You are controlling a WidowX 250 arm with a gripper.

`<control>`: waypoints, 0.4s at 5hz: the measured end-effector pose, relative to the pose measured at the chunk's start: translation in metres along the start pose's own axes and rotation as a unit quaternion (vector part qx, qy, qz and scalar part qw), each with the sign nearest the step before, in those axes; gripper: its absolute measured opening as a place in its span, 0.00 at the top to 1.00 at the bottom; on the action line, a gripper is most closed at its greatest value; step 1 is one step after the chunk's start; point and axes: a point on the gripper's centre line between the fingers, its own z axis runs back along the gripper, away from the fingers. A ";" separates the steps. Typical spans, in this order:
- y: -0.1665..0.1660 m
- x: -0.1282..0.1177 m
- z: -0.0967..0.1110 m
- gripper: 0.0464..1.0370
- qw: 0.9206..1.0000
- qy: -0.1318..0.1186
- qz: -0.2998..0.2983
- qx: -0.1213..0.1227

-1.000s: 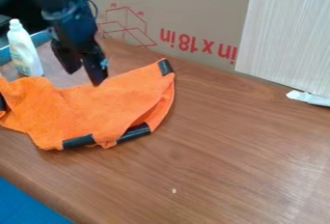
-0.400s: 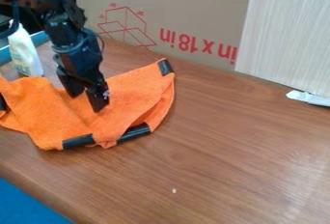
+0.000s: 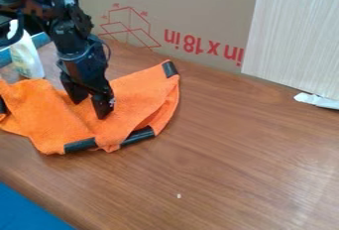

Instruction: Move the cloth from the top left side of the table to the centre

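My gripper [image 3: 88, 109] hangs at the left over the middle of the orange cloth, its two fingers apart and their tips at the cloth's surface. Whether the tips touch the fabric I cannot tell. The cloth [image 3: 49, 120] lies rumpled on the left part of the brown wooden table [image 3: 232, 164], with black patches along its edges. Part of the cloth behind the fingers is hidden.
A white bottle [image 3: 27, 58] stands behind the cloth at the left, by a blue edge. A cardboard box [image 3: 192, 6] lines the table's back, with a pale striped panel [image 3: 295, 40] against it. White scrap [image 3: 316, 100] lies at the right.
The gripper has come down and toward the camera, from the cloth's back edge to over its middle. The cloth has not visibly moved.
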 end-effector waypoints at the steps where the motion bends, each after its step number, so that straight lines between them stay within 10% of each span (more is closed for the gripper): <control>1: -0.022 -0.003 0.001 0.04 1.000 0.000 -0.016 -0.007; 2: -0.050 -0.004 0.004 0.04 0.999 -0.002 -0.035 -0.019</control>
